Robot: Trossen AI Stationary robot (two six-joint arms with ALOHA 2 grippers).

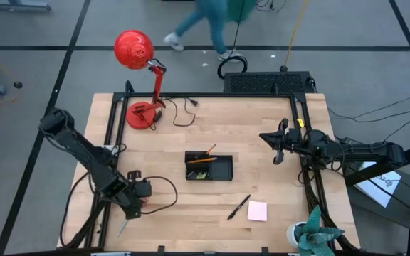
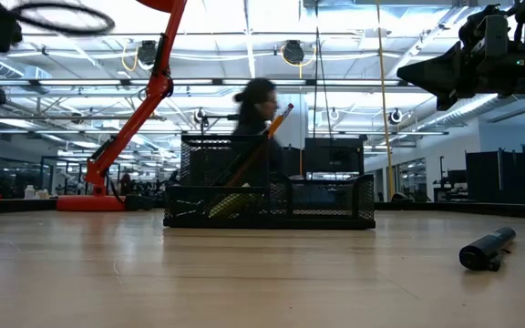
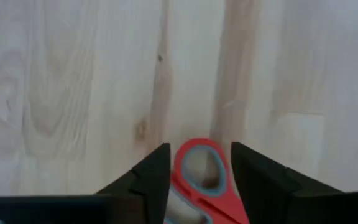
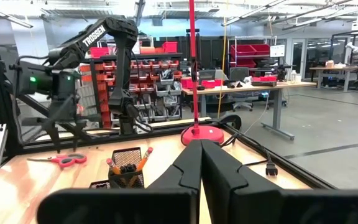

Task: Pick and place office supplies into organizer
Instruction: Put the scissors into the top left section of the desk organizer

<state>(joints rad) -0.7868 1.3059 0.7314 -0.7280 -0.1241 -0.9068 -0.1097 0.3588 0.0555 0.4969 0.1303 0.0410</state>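
Scissors lie on the bare wood at the table's front-left edge, their red loop between our left gripper fingers, which stand apart and grip nothing. We note the organizer mid-table holding pencils. Right gripper hovers closed and empty, far right.

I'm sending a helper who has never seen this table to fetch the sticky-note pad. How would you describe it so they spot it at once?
Start at the black mesh organizer in the middle of the wooden table, then look toward the table's near right corner. The sticky-note pad lies flat there, right beside a black pen. It is the only pale pink square on the table.
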